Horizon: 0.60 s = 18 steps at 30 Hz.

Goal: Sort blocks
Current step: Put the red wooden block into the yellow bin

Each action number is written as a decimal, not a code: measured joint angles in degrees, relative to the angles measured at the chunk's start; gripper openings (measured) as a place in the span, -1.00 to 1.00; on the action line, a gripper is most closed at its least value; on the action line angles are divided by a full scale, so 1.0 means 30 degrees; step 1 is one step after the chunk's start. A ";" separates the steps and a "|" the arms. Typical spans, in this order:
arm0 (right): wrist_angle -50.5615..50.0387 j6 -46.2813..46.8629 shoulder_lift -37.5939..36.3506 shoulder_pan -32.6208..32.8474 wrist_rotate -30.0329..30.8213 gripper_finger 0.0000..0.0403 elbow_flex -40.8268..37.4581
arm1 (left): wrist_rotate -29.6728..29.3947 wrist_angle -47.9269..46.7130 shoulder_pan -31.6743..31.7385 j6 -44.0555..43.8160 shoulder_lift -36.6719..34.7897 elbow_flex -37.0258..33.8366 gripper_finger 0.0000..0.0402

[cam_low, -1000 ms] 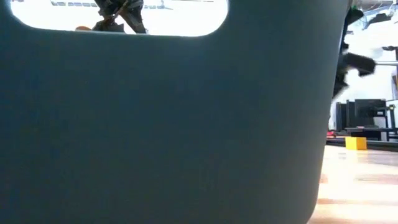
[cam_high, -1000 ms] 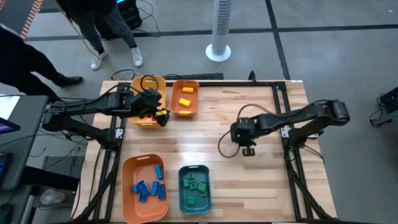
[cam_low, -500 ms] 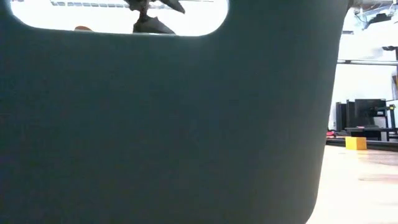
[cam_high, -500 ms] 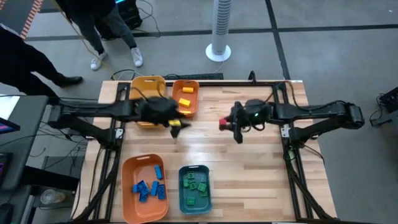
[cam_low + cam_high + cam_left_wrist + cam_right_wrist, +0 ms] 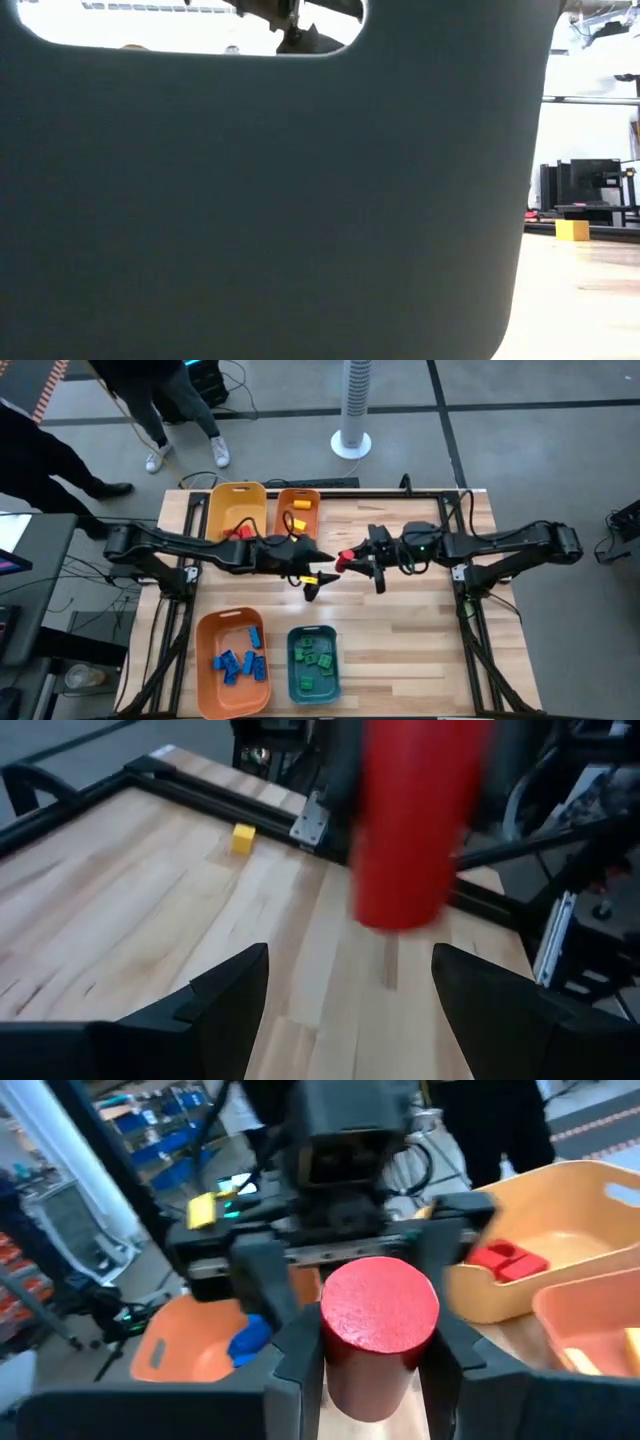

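Blue blocks (image 5: 238, 663) are seen in the orange bin (image 5: 204, 635) at 7 o'clock and green ones (image 5: 313, 658) in the teal bin (image 5: 292, 665) at 6 o'clock; red blocks (image 5: 236, 532) lie in the yellow bin (image 5: 225, 500) at 11 o'clock. At table centre the left gripper (image 5: 312, 580) is held wide open and empty. Facing it, the right gripper (image 5: 345, 559) is closed on a red cylinder (image 5: 378, 1328).

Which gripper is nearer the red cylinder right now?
Right: the right gripper is shut on the red cylinder. The left gripper faces it with open fingers, just short of it.
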 joint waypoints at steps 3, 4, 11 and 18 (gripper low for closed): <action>0.0606 0.0101 0.0301 0.0201 -0.0007 -0.41 0.0000 | -0.0040 0.0678 0.0080 0.0053 0.0213 0.0006 0.37; 0.0763 0.0230 0.0351 0.0216 -0.0007 -0.41 0.0000 | -0.0025 0.1138 0.0080 0.0149 0.0348 0.0011 0.37; 0.0968 0.0332 0.0355 -0.0172 0.0044 -0.41 0.0000 | -0.0238 0.2406 0.0119 0.1127 0.1116 0.0957 0.26; 0.0984 0.0251 0.0335 -0.0233 0.0149 -0.41 0.0000 | -0.0265 0.2194 0.0265 0.1943 0.1862 0.2050 -0.42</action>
